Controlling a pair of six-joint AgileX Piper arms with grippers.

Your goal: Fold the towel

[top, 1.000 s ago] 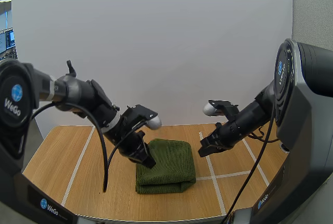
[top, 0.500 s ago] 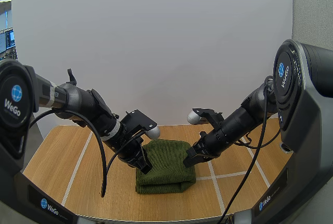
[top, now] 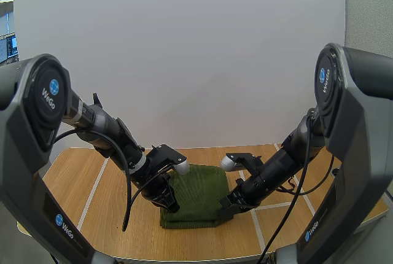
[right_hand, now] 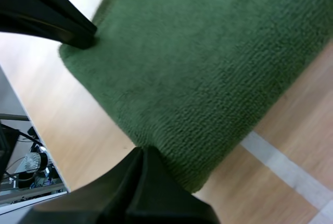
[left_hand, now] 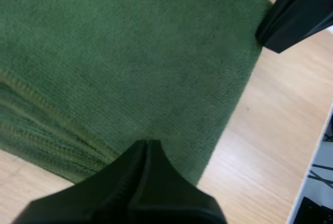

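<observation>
A dark green towel (top: 196, 190), folded into a thick square pad with layered hems along one side, is laid at the middle of the wooden table (top: 104, 215), toward its 6 o'clock edge. A white tape line (top: 258, 233) is seen just beside the towel at its 3 o'clock. The left gripper (top: 170, 205) is set down at the towel's 8 o'clock corner. Its fingers (left_hand: 130, 187) are closed together into one dark wedge, the tip touching the pile near the hems. The right gripper (top: 225, 205) is placed at the 4 o'clock corner, its fingers (right_hand: 130, 193) likewise closed into a single wedge, the tip at the towel's edge.
</observation>
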